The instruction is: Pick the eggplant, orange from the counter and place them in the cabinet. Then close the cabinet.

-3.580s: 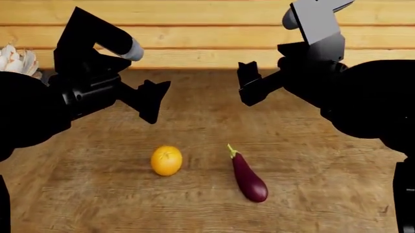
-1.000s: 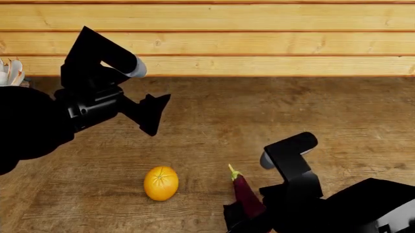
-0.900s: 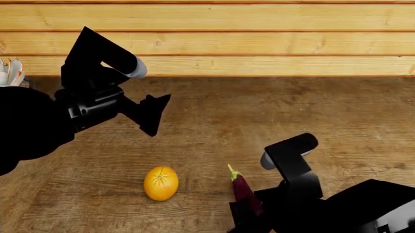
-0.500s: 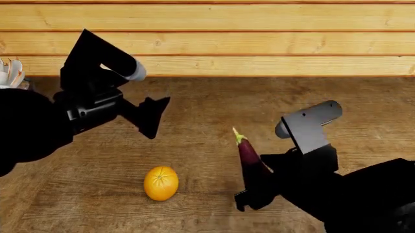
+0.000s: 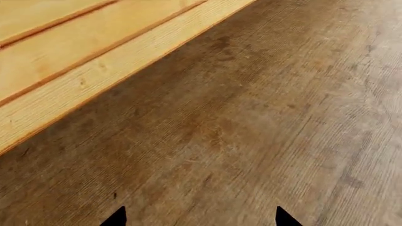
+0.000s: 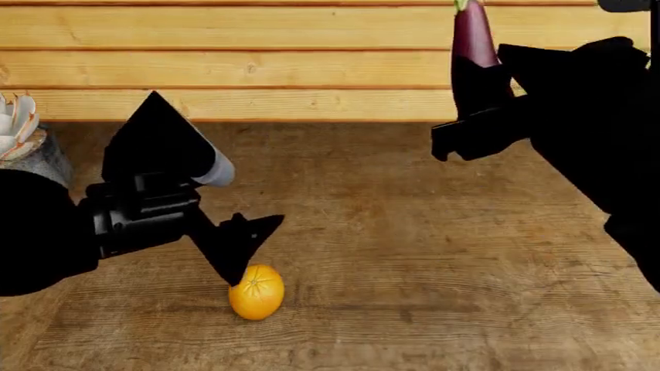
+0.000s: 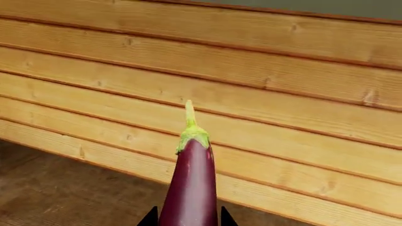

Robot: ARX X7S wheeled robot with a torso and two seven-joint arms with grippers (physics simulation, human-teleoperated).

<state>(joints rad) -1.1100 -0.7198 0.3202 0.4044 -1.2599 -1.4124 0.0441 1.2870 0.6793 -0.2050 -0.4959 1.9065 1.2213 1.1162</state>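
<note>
Upright, glossy dark-purple eggplant [image 7: 190,188], green stem, clamped by right gripper [image 6: 477,99], left gripper [image 6: 239,246] parted

The eggplant [image 6: 474,35] has its stem tip cut off by the frame's edge.

Orange [image 6: 256,291] taken as landmark. Counter [image 6: 433,255] to its right and behind it: bare wood, open passage up to plank wall [image 6: 309,69], which closes off the far side; left gripper [image 6: 243,249] hangs directly above and just behind orange, fingertips spread, blocking approach from overhead; left arm fills space to orange's left; grey pot w/ white petals [image 6: 23,143] stands far left-rear of orange, by the wall; right gripper [image 6: 466,116], clamped on eggplant [image 6: 474,39], sits high up, right-rear of orange, well clear of counter; left wrist view: bare counter [image 5: 251,132] between fingertips.
</note>
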